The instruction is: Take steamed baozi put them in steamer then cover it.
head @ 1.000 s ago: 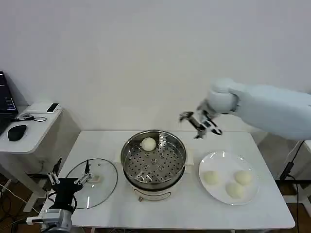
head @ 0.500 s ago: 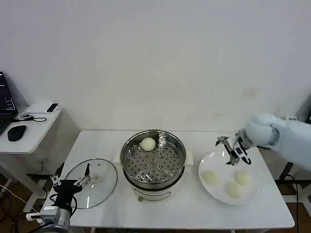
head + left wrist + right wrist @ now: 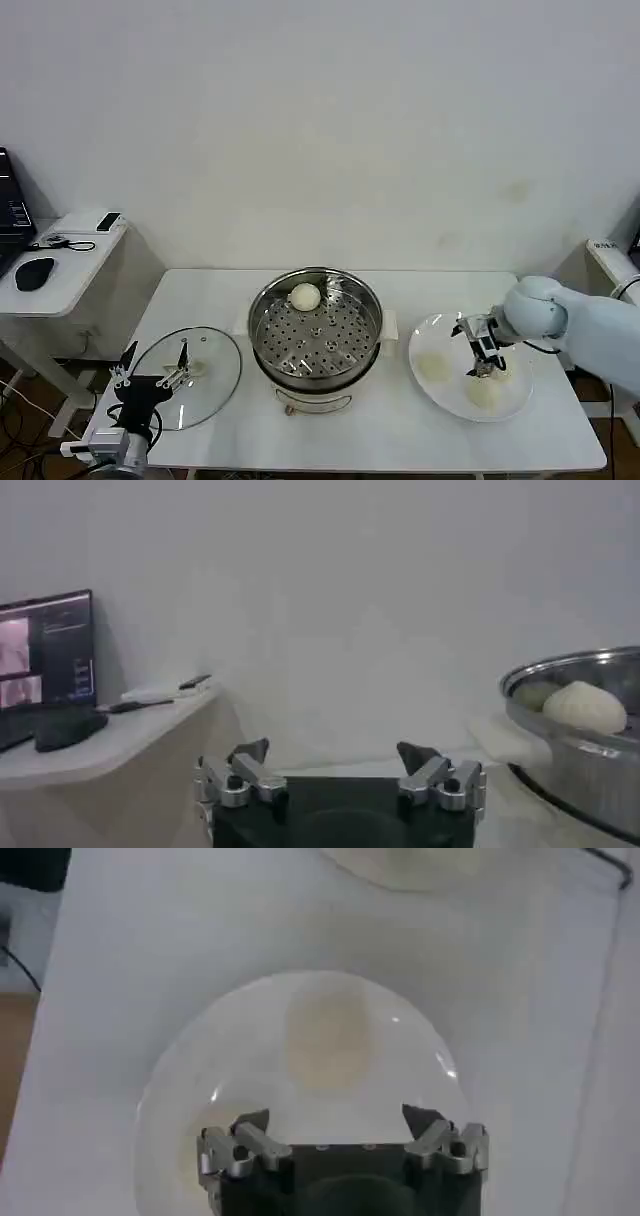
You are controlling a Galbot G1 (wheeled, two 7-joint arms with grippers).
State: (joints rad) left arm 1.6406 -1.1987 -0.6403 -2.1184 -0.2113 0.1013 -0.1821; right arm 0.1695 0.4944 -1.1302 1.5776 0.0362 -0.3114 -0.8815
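The steamer (image 3: 316, 335) stands mid-table with one baozi (image 3: 305, 296) on its perforated tray at the back. More baozi lie on the white plate (image 3: 440, 335) to the right: one at its left side (image 3: 433, 366), one at the front (image 3: 484, 392), and one (image 3: 502, 370) partly hidden under my right gripper (image 3: 476, 350). That gripper hangs open just above the plate, nothing between its fingers; the right wrist view has a baozi (image 3: 328, 1038) ahead of its open jaws (image 3: 335, 1118). The cover (image 3: 200, 385) lies flat left of the steamer. My left gripper (image 3: 153, 365) waits open by it, low at the table's front left.
A side table (image 3: 60, 275) with a mouse (image 3: 35, 272) and a laptop (image 3: 45, 645) stands at the far left. From the left wrist, the steamer's rim (image 3: 580, 730) and its baozi (image 3: 585, 708) lie off to one side. Bare tabletop (image 3: 380, 430) runs along the front edge.
My right gripper swung from above the steamer's back right across to the plate and came down over the baozi there. The left gripper sank slightly.
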